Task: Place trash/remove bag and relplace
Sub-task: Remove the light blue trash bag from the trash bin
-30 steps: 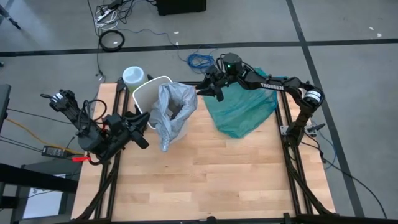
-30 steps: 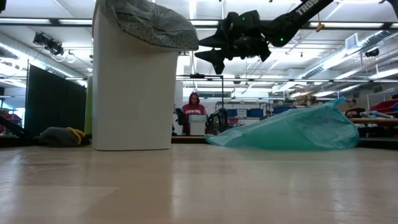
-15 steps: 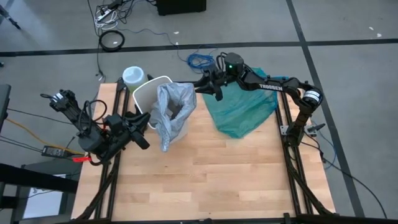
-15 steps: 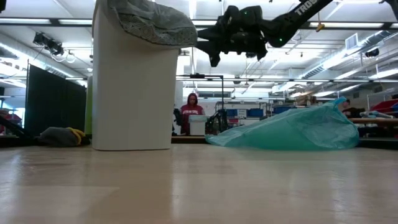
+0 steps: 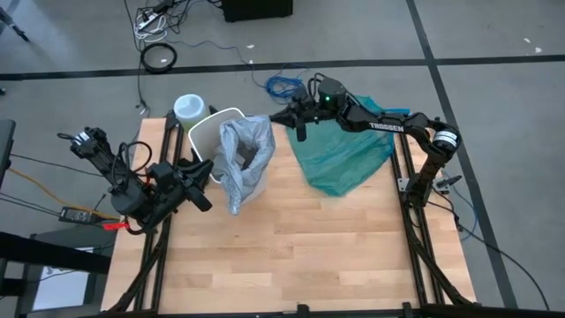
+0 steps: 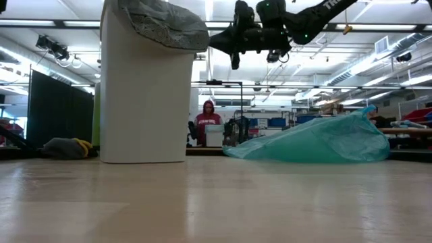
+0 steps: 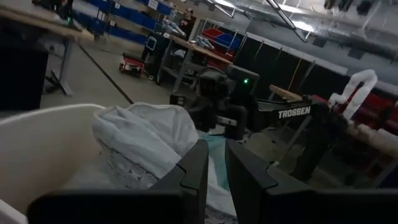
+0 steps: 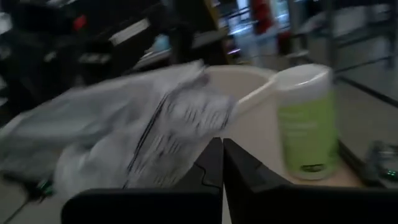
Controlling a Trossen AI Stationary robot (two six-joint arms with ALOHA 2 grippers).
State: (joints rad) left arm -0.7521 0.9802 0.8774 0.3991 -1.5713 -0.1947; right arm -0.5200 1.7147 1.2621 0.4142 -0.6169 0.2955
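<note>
From above, my right gripper (image 5: 281,118) reached across the far edge of the wooden table (image 5: 300,238) and sat at the right-hand edge of the bag (image 5: 244,159), the pale grey liner draped over the white bin (image 5: 205,134). The bin stood at the far left of the table, and the bag hung over its rim. My fingers were clenched together at the bag's rim; from this height I could not tell whether any plastic was caught between them. Under my right arm lay a teal bag (image 5: 346,157), spread flat at the far right. My left gripper (image 5: 201,170) waited at the left edge of the table, just beside the bin, its fingers a narrow gap apart and holding nothing. A green-and-white canister (image 5: 188,108) stood beyond the bin.

At table height, my right gripper (image 6: 217,39) hung up high, its tip right against the edge of the bag (image 6: 165,23) bunched on top of the bin (image 6: 145,101). The teal bag (image 6: 317,142) lay in a low heap to the right. A person (image 6: 207,121) stood far off in the room behind.

Through my left wrist camera, my two fingers (image 7: 194,169) stood slightly apart with nothing between them, pointing over the bin's rim (image 7: 37,118) at the crumpled bag (image 7: 146,134) and at my right arm (image 7: 261,112) beyond.

Through my right wrist camera, my fingers (image 8: 214,158) were pressed shut, and the bag (image 8: 149,124) lay right at their tips, the canister (image 8: 306,121) close by.
</note>
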